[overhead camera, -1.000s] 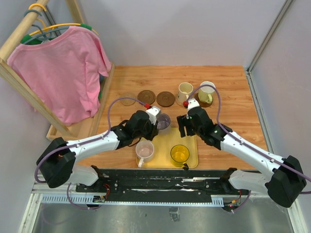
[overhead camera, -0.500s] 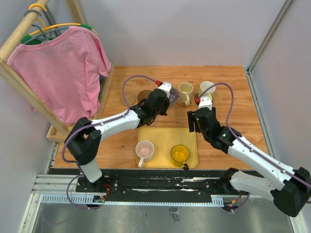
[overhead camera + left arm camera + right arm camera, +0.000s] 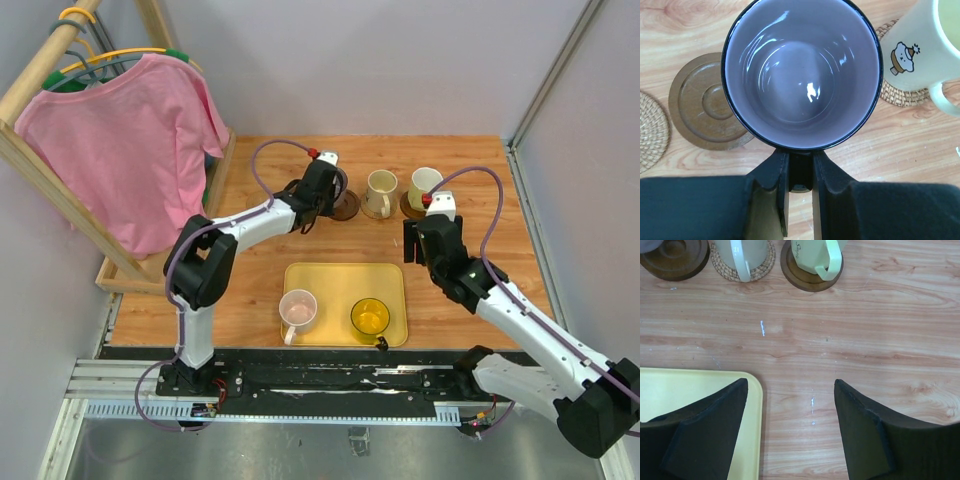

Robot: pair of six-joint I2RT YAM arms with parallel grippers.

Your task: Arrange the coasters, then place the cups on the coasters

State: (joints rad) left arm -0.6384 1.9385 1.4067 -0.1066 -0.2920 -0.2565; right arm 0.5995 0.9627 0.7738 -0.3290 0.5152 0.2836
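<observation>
The left pincer (image 3: 800, 167) pinches the purple cup (image 3: 800, 75) by its handle, at the back of the table (image 3: 865, 340). Leftmost lie a tan coaster (image 3: 650, 132) and a brown coaster (image 3: 705, 105), both bare. The cup sits just right of them. The second brown coaster (image 3: 677, 257) shows mostly uncovered, so I judge the cup wants shifting right to centre, lowering level, then release. The cup is empty. Further right, the cream cup (image 3: 380, 190) and pale-green cup (image 3: 424, 186) stand on coasters. The yellow tray (image 3: 345, 275) holds the pink cup (image 3: 298, 310) and yellow cup (image 3: 370, 317), seemingly empty. The right pincer (image 3: 790, 425) is spread, holding nothing.
</observation>
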